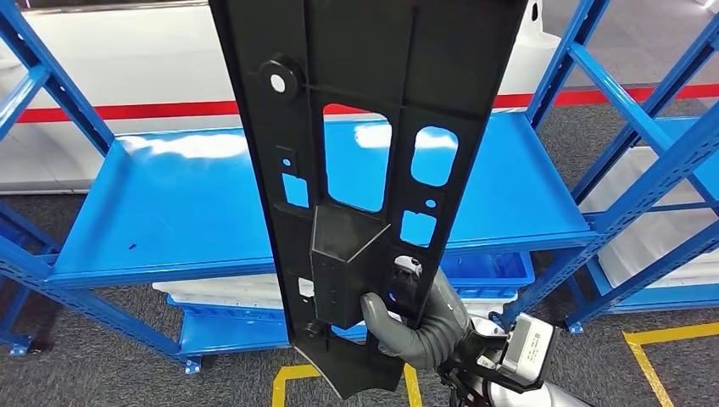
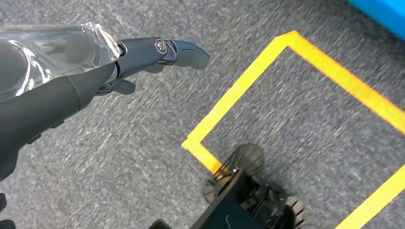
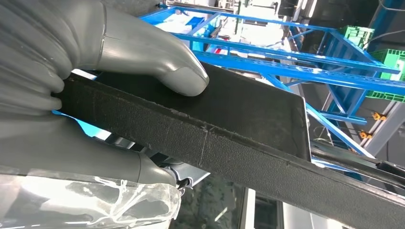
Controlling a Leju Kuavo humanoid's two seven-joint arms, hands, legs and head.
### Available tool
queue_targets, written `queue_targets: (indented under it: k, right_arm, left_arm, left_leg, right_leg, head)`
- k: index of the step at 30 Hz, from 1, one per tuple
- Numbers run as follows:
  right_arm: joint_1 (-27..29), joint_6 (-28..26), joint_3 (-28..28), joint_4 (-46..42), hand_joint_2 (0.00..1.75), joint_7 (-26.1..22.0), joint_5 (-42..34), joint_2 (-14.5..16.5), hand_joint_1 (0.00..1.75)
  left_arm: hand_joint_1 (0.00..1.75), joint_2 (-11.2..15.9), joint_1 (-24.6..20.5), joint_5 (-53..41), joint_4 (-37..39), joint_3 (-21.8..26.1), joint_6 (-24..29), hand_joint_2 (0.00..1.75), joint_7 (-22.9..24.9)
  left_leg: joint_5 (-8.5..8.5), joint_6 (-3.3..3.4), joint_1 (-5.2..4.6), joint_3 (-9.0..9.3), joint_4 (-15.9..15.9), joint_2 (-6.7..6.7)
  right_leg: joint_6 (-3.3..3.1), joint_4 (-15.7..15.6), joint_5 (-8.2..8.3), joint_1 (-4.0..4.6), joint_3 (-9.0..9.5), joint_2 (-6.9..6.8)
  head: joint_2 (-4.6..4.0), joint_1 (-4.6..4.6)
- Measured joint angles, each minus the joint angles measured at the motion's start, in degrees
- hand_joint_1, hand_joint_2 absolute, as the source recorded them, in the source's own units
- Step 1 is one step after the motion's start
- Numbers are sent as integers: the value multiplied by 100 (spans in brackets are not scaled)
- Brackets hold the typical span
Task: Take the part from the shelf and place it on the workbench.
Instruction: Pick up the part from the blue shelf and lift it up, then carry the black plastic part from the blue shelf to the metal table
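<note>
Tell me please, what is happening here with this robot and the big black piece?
The robot's right hand grips a long black plastic part near its lower end and holds it upright in front of a blue shelf. The part is clear of the shelf board and no workbench is in sight, so placing is not yet done. The left hand holds nothing and hangs over grey floor marked with yellow tape.

Bare blue shelf (image 1: pixel 169 212) ahead; tall black part (image 1: pixel 365 102) blocking centre
</note>
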Motion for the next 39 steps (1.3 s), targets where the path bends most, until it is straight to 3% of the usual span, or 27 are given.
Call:
queue_targets:
  k: [2, 4, 5, 7, 8, 10, 12, 13, 14, 15, 17, 19, 20, 22, 24, 25, 27, 28, 29, 30, 31, 32, 33, 35, 37, 38, 39]
  right_arm:
    - [-8, 0, -3, -1, 175, 0, 0, 0, 175]
    - [-22, 0, -16, -9, 175, -2, 1, 0, 175]
    - [-28, 0, -22, -14, 175, -3, 2, 0, 175]
    - [-26, -1, -28, -20, 175, -3, 4, 0, 175]
    - [-24, -2, -29, -21, 175, -3, 5, 1, 175]
    - [-23, -2, -30, -24, 175, 0, 9, 1, 175]
    - [-20, -2, -31, -28, 175, 0, 14, 1, 175]
    - [-19, -2, -31, -28, 175, 0, 15, 1, 175]
    - [-18, -2, -31, -28, 175, 0, 15, 1, 175]
    - [-18, -2, -31, -28, 175, 0, 15, 1, 175]
    - [-18, -2, -31, -34, 175, 0, 16, 0, 175]
    - [-22, -2, -32, -46, 175, 0, 17, 0, 175]
    - [-25, -2, -33, -50, 175, -1, 17, 0, 175]
    - [-23, -2, -35, -54, 175, -1, 17, -1, 175]
    - [-9, -1, -38, -56, 175, 0, 19, -3, 175]
    - [-2, -1, -39, -56, 175, 0, 19, -4, 175]
    - [4, -2, -41, -57, 175, 0, 19, -4, 175]
    - [6, -2, -41, -57, 175, 0, 18, -3, 175]
    - [8, -2, -40, -57, 175, 1, 17, -3, 175]
    - [10, -2, -40, -57, 175, 2, 17, -2, 175]
    - [10, -2, -40, -57, 175, 3, 18, -2, 175]
    - [9, -2, -41, -57, 175, 4, 18, -2, 175]
    - [5, -2, -42, -60, 175, 5, 19, -2, 175]
    - [-5, -2, -43, -69, 175, 4, 19, -2, 175]
    - [-3, -2, -44, -75, 175, 2, 19, -3, 175]
    - [1, -2, -43, -75, 175, 3, 19, -3, 175]
    - [6, -2, -43, -75, 175, 4, 19, -2, 175]
  left_arm:
    - [0, -3, 1, 0, 0, 2, 10, 175, 0]
    - [0, -12, 2, 1, 0, 7, 27, 175, 0]
    - [0, -15, 2, 1, 0, 12, 32, 175, 0]
    - [0, -17, 6, 3, 0, 25, 37, 175, -1]
    - [0, -17, 12, 4, 0, 30, 36, 175, -1]
    - [0, -17, 21, 7, 0, 36, 36, 175, -1]
    - [0, -17, 23, 8, 0, 41, 36, 175, 0]
    - [0, -17, 23, 8, 0, 43, 36, 175, 0]
    - [0, -17, 24, 9, 0, 45, 36, 175, 0]
    - [0, -17, 24, 9, 0, 47, 36, 175, 0]
    - [0, -17, 15, 9, 0, 54, 37, 175, 0]
    - [0, -16, -3, 9, 0, 69, 39, 175, -2]
    - [0, -17, -10, 9, 0, 76, 40, 175, -5]
    - [0, -23, -2, 12, 0, 82, 41, 175, -10]
    - [0, -29, 11, 16, 0, 84, 42, 175, -11]
    - [0, -32, 14, 17, 0, 86, 42, 175, -11]
    - [0, -35, 13, 17, 0, 89, 43, 175, -11]
    - [0, -38, 15, 17, 0, 89, 42, 175, -11]
    - [0, -39, 17, 17, 0, 89, 42, 175, -11]
    - [0, -39, 19, 17, 0, 89, 42, 175, -11]
    - [0, -39, 20, 17, 0, 89, 41, 175, -11]
    - [0, -39, 20, 17, 0, 89, 42, 175, -11]
    - [0, -39, 20, 17, 0, 89, 42, 175, -11]
    - [0, -40, 22, 17, 0, 90, 43, 175, -11]
    - [0, -39, 30, 18, 1, 91, 43, 175, -11]
    - [0, -36, 36, 19, 2, 91, 43, 175, -11]
    - [0, -34, 46, 20, 2, 91, 43, 175, -10]
  left_leg:
    - [87, -39, -4, -155, 67, -3]
    - [161, -99, -16, -245, 134, -6]
    - [203, -134, -19, -270, 150, -5]
    - [260, -207, -3, -312, 174, -5]
    - [167, -240, 7, -361, 250, -7]
    - [-346, -296, 37, -541, 746, -10]
    - [-893, -338, 51, -742, 1564, -9]
    - [-969, -345, 55, -776, 1875, -9]
    - [-907, -342, 56, -735, 2026, -10]
    - [-741, -327, 55, -596, 1966, -10]
    - [-479, -256, 39, -24, 1245, -14]
    - [-539, -171, 1, 580, 300, -20]
    - [-602, -142, -23, 728, 26, -23]
    - [-543, -81, -45, 704, -89, -17]
    - [-405, 6, -38, 573, -109, 3]
    - [-329, 39, -29, 491, -118, 13]
    - [-183, 68, -35, 318, -112, 21]
    - [-108, 66, -35, 227, -107, 24]
    - [-33, 60, -33, 132, -98, 28]
    - [38, 49, -29, 35, -84, 31]
    - [103, 33, -24, -66, -63, 32]
    - [158, 11, -19, -155, -31, 31]
    - [202, -14, -25, -232, 15, 27]
    - [292, -75, -39, -325, 86, 23]
    - [401, -140, -47, -371, 96, 24]
    - [389, -174, -36, -414, 112, 24]
    - [252, -211, -24, -481, 217, 22]
  right_leg:
    - [-12, -788, 222, 6, 645, 0]
    - [-56, -1620, 113, 32, 1205, 4]
    - [-86, -1810, 46, 52, 1313, 6]
    - [-168, -1844, 81, 54, 1266, -4]
    - [-215, -1835, 132, 47, 1214, -12]
    - [-292, -1834, 266, 34, 1072, -30]
    - [-320, -1829, 406, 52, 897, -31]
    - [-320, -1825, 474, 62, 805, -31]
    - [-319, -1819, 541, 74, 712, -31]
    - [-316, -1810, 606, 86, 619, -29]
    - [-298, -1792, 725, 111, 461, -22]
    - [-258, -1788, 835, 128, 378, -24]
    - [-231, -1795, 888, 122, 357, -31]
    - [-166, -1805, 974, 94, 311, -38]
    - [-106, -1615, 730, 68, 190, -27]
    - [-81, -1355, 438, 58, 94, -22]
    - [-37, -567, -180, 48, -111, -20]
    - [-19, -194, -316, 45, -165, -20]
    - [-5, 34, -285, 39, -148, -20]
    - [4, 76, -131, 33, -43, -21]
    - [10, -105, 69, 26, 169, -21]
    - [11, -467, 206, 20, 475, -22]
    - [7, -966, 228, 23, 840, -21]
    - [-39, -1767, 68, 42, 1370, -15]
    - [-124, -1971, 15, 58, 1439, -14]
    - [-171, -1948, 72, 54, 1373, -18]
    - [-222, -1940, 138, 44, 1295, -22]
  head:
    - [0, 2]
    - [0, -3]
    - [0, -4]
    - [0, -7]
    - [0, -9]
    - [0, -14]
    - [0, -16]
    - [0, -17]
    - [0, -17]
    - [0, -16]
    - [0, -16]
    - [0, -11]
    - [0, -10]
    - [0, -10]
    - [0, -12]
    - [0, -13]
    - [0, -12]
    - [0, -13]
    - [0, -13]
    - [0, -13]
    - [0, -13]
    - [0, -13]
    - [0, -9]
    - [0, -7]
    - [0, -9]
    - [0, -9]
    - [0, -13]
